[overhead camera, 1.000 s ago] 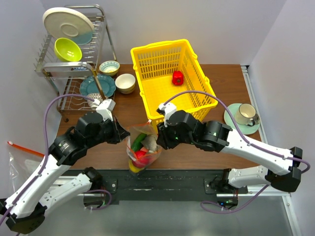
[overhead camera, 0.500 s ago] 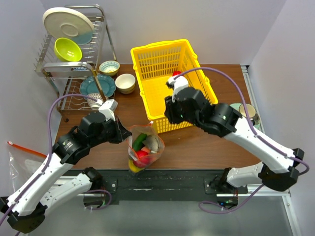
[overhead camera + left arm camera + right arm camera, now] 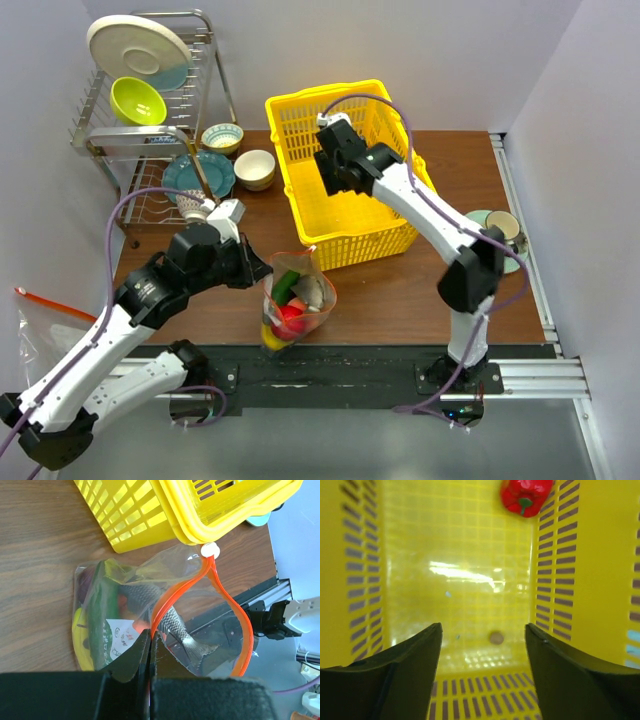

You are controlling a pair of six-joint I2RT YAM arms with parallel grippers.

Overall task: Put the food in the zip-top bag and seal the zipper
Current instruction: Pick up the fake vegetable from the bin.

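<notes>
Left wrist view has the left claw [image 3: 151, 639] pressed together on the rim of the zip-top bag [image 3: 125, 580], right at the zipper [image 3: 227, 605]. That grip holds the mouth wide open and the bag upright on the counter [image 3: 40, 530], just near of the yellow basket [image 3: 150, 510]. Cucumber [image 3: 100, 610] and apple [image 3: 288, 318] sit inside already. One red pepper [image 3: 526, 495] lies on the basket floor against a wall. The right claw [image 3: 482, 630] hovers over that floor, fingers apart and empty, apparently lined up to fetch it.

Brown wooden table [image 3: 395, 295], plain white walls [image 3: 450, 60] on three sides, wire dish rack [image 3: 128, 142] at far-left corner.
</notes>
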